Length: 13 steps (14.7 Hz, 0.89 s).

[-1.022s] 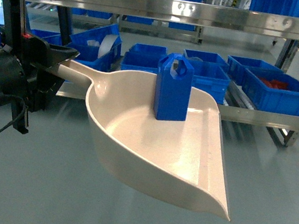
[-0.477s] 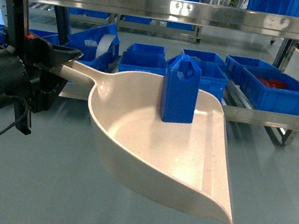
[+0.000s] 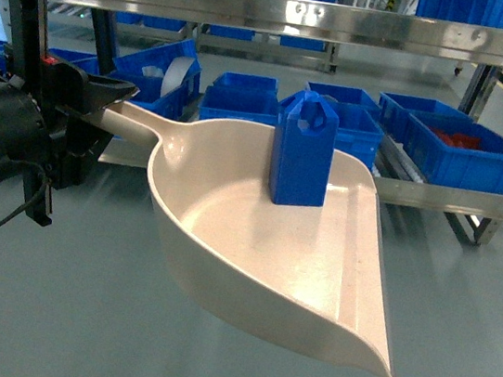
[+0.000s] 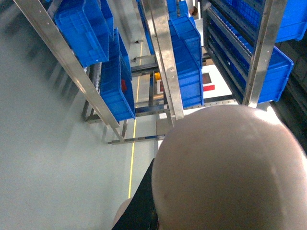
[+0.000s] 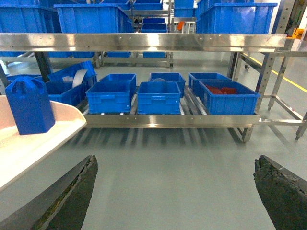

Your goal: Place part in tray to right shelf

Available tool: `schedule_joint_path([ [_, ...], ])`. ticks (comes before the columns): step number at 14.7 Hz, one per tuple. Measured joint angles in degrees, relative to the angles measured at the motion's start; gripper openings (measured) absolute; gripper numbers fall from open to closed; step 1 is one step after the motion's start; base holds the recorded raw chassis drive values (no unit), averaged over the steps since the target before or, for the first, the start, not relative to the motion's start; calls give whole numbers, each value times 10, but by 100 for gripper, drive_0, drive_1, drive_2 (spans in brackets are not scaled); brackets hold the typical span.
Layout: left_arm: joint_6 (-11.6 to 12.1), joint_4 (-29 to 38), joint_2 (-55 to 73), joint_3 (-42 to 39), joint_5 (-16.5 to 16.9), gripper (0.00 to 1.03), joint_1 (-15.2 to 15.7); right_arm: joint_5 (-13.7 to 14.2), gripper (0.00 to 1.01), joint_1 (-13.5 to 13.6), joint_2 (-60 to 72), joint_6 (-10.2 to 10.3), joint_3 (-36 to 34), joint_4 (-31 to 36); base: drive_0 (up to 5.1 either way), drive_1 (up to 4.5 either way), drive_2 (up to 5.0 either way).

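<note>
nothing moved; part (image 3: 304,151) (blue container with top handle) upright in tray (image 3: 252,254).

A warehouse or factory parts store is indicated: stainless-steel flow racks (image 5: 144,42) are loaded with rows of blue plastic bins (image 5: 158,98), and a yellow lane line (image 4: 133,143) is painted on the grey floor (image 5: 182,158).

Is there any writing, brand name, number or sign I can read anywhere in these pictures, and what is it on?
No readable text in any view.
The part, the tray and the blue crates show no lettering.
A red and white patch behind the racks in the left wrist view might be a sign or floor marking, but it is too small and blurred to read.
</note>
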Motion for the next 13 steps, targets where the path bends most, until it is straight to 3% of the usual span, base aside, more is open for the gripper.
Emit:
schedule_joint_path([
  [13,0,0,0,0,0,15,0,0,98,0,0,0,0,-1,0,0,0],
])
